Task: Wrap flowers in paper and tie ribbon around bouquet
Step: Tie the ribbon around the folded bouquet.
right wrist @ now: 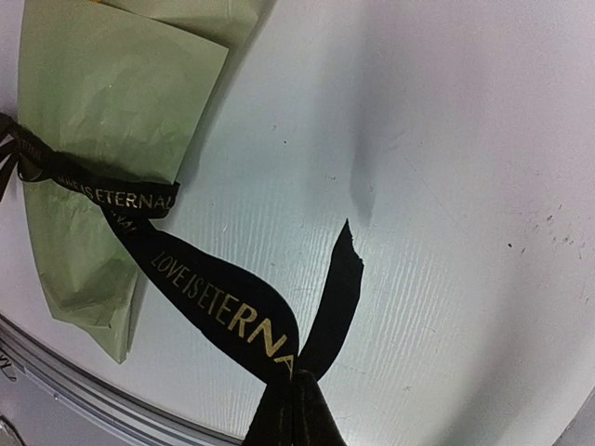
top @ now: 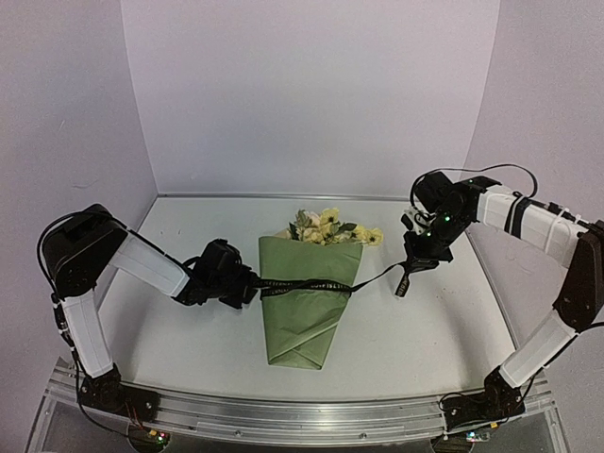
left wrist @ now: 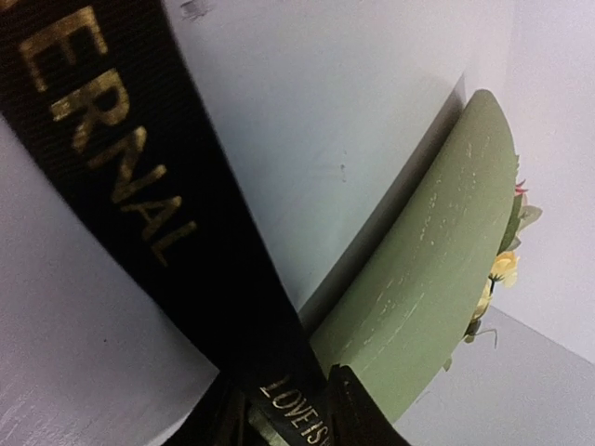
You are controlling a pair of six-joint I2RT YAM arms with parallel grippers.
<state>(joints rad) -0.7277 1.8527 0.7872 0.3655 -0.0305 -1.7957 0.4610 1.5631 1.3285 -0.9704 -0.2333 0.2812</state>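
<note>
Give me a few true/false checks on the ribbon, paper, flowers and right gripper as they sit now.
1. The ribbon crosses the paper cone about midway along its length. True.
2. The flowers point toward the robot. False: the blooms point away from the robot, and the cone's folded tip is the end nearest it.
3. The right gripper is shut on the ribbon, with a short loose end hanging past the pinch. True.
4. The paper shows its tan face outward. False: the outer face is olive green.
</note>
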